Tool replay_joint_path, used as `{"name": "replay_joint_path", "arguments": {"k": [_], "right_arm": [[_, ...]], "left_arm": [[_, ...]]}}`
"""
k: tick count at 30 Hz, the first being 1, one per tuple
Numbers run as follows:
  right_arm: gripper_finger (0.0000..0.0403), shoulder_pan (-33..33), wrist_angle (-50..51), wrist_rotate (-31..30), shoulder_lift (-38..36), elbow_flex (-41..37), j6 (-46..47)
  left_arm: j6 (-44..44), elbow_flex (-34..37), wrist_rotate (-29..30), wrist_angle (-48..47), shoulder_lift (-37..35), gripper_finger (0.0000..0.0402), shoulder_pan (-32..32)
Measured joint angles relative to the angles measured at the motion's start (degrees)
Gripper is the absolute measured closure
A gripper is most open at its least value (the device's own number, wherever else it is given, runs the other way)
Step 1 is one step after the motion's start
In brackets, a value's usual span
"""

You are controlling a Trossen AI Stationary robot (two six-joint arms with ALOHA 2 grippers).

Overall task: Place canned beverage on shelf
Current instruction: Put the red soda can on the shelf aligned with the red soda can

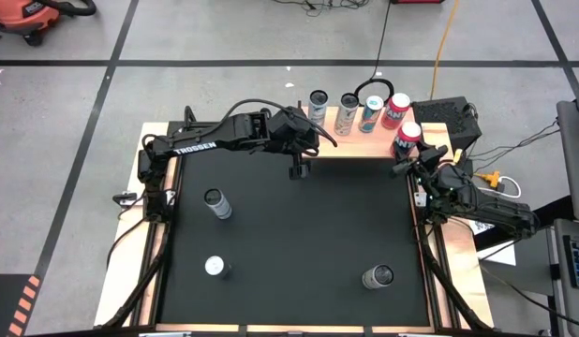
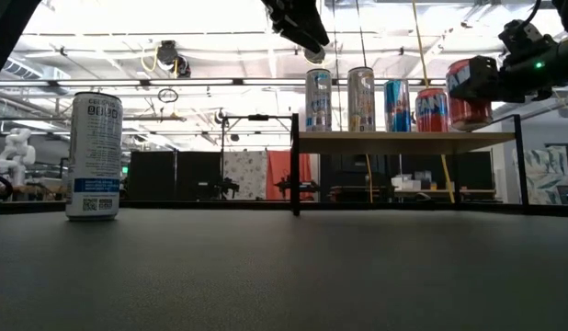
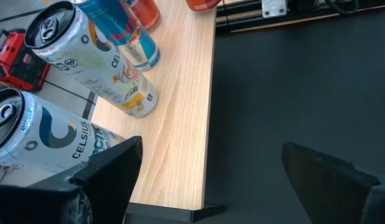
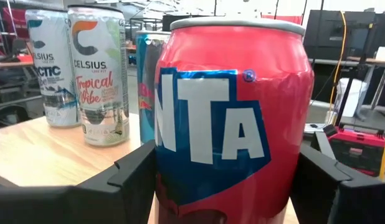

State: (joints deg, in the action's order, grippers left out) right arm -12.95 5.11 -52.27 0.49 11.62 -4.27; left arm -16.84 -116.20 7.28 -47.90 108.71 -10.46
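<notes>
On the shelf (image 1: 364, 140) four cans already stand in a row, while the right gripper (image 1: 411, 154), jaws pinching a red can (image 1: 408, 139), holds it at the shelf's right end, apparently not yet released; three more cans wait on the black surface (image 1: 299, 234). Nearby, the left gripper (image 1: 297, 167) hangs off the shelf's front edge, jaws spread; the red can looks short, stout, upright and slightly dented

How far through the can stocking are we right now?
Done: four cans stand on the shelf. In hand: the right hand grips a red can at the shelf's right end. The left hand hangs open nearby. Left: three cans stand on the black mat.
</notes>
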Motion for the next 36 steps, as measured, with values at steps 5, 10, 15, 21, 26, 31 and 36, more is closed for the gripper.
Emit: {"name": "replay_joint_path", "arguments": {"k": [5,10,15,21,26,31,36], "right_arm": [[0.0148,0.0,-0.59,-0.02,-0.02,-0.68,1.21],[0.0148,-0.53,-4.77,-2.62,-0.07,-4.11,1.22],[0.0148,-1.04,-11.09,-2.99,-0.02,-6.34,-2.98],[0.0147,-1.93,-11.16,-2.68,-0.02,-6.96,-2.64],[0.0138,-2.08,-11.13,1.5,-0.02,-7.02,-3.25],[0.0108,-2.08,-11.4,4.43,-0.02,-7.08,-4.86],[0.0072,-2.12,-12.0,0.84,0.0,-7.16,-5.68]], "left_arm": [[0.0,0.0,0.01,-0.02,0.0,0.0017,0.0],[-0.02,0.0,0.01,-0.02,0.0,0.0017,0.0],[-0.02,0.0,0.01,-0.07,0.0,0.0017,0.0],[-0.02,0.0,0.01,-0.07,0.0,0.0017,0.0],[0.02,0.01,0.01,-0.09,0.0,0.0017,0.0],[0.0,0.0,0.01,-0.09,0.0,0.0017,0.0],[0.0,0.0,0.0,-0.09,0.02,0.0017,0.0]]}}
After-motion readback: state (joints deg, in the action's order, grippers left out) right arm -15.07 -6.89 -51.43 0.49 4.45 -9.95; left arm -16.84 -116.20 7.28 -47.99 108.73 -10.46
